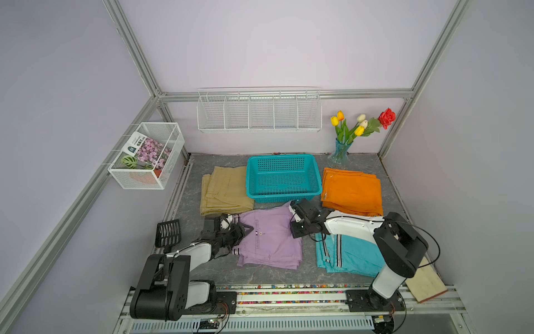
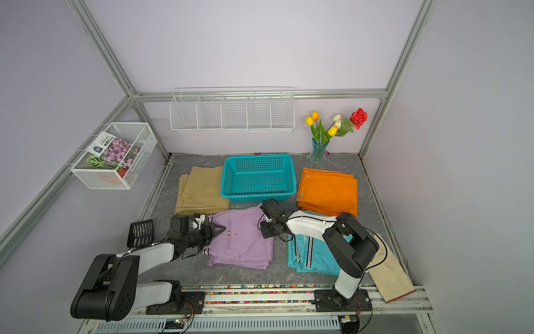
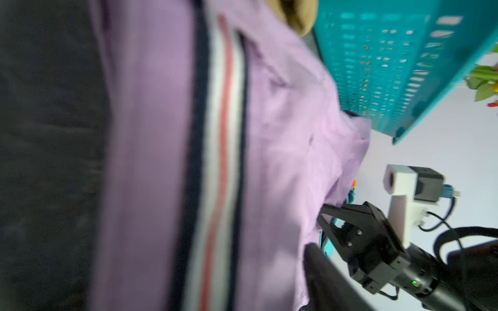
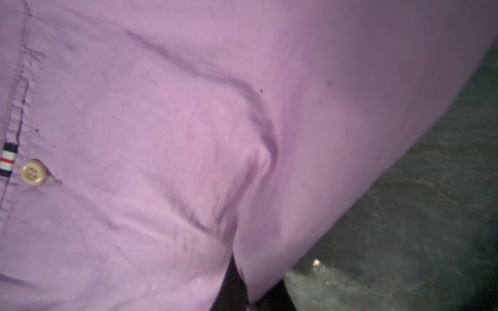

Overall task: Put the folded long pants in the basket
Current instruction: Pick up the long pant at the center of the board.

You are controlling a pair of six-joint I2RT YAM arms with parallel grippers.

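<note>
**A:** Grey marbled table [image 1: 202, 271], pale lilac walls all round. Where's the basket?

**B:** The turquoise basket [image 1: 284, 196] stands at the back, in the middle. The khaki pants [image 1: 225, 191] lie right against its left side, and the orange pants [image 1: 351, 191] just beside its right.

**A:** And the other two?

**B:** The lilac pants [image 1: 271, 240] lie in front of the basket. The teal pants [image 1: 352, 254] are to their right, partly under the right arm. All four are on the table, outside the basket.

**A:** The grippers?

**B:** The right gripper [image 3: 323, 214] is clenched on the lilac pants' right edge, near the basket. Its wrist view shows the cloth pinched into a fold, and in both top views that corner stands up off the table.

**A:** The left one?

**B:** The left gripper [image 1: 248, 228] is at the lilac pants' left edge, by the striped waistband, with one finger lying on top of the cloth. It has not closed on it yet; it is still open, and I cannot tell whether it is just closing.
</note>
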